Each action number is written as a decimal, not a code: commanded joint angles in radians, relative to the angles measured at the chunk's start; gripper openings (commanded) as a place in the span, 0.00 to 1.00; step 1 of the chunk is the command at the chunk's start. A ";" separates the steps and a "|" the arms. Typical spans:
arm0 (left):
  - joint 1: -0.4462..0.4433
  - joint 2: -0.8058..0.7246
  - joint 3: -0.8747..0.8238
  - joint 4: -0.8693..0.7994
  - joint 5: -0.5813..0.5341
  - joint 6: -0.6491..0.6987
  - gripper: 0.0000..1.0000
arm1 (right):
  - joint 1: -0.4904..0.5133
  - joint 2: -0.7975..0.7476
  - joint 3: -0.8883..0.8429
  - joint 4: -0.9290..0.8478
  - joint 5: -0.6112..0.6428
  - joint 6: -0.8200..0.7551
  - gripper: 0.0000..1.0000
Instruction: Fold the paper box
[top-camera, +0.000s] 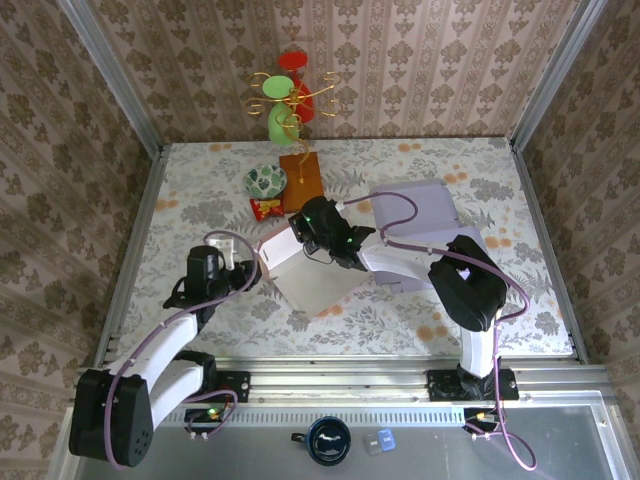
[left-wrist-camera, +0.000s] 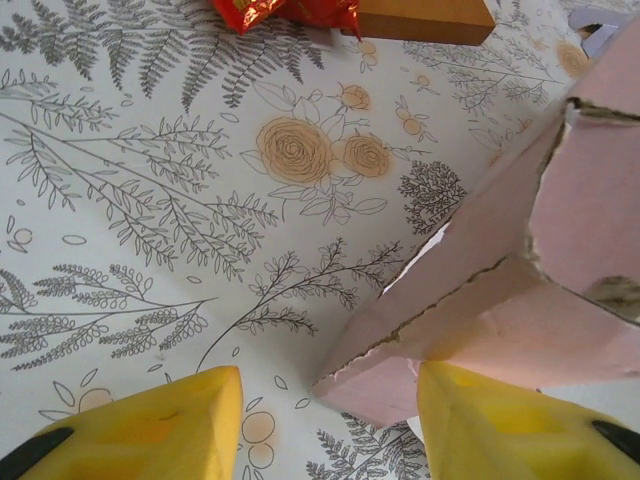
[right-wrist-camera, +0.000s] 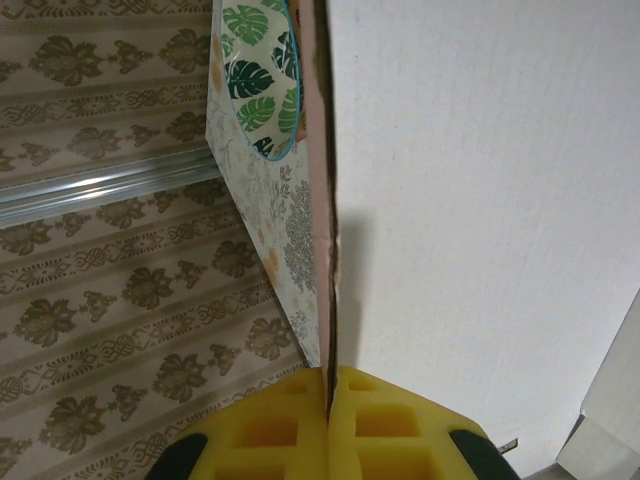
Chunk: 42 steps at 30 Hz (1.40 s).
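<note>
1. Table, flower-printed top; walled on three sides with patterned paper.

2. Right arm; reaches from the near edge leftward to the table's centre.

3. Left arm; bent up from the near-left corner toward the centre.

4. Paper box, pink outside, white inside; lies part-folded at mid-table between the two claws; one wall stands up at its far-left side, the rest spreads flat toward the near edge. In the left wrist view a ragged pink corner sits on the tabletop. In the right wrist view the white inner face runs beside a pink edge.

5. Lilac box; just right of the paper box, behind the right arm.

6. Wire stand, gold, with green and red pieces; far edge of the table.

7. Wooden block, brown; beyond the paper box.

8. Right claw; yellow pads pressed together on the upright wall of the paper box, its edge pinched between them in the wrist view.

9. Left claw; pads spread apart, low over the tabletop, the box's corner between them and close against the right-hand pad.

10. Bowl, green leaf print; left of the block.

11. Mug, dark; on the shelf below the arm bases.

12. Red wrapper; just near the bowl, touching the block's corner.
</note>
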 joint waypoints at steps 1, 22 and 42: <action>-0.019 0.003 -0.004 0.041 -0.008 0.037 0.51 | -0.003 -0.001 0.002 -0.029 -0.009 -0.004 0.00; -0.085 0.136 0.058 0.124 -0.026 0.171 0.43 | -0.004 -0.003 0.009 -0.004 -0.028 0.015 0.00; -0.106 0.197 0.035 0.266 0.046 0.218 0.31 | -0.015 -0.007 0.021 0.024 -0.050 0.038 0.00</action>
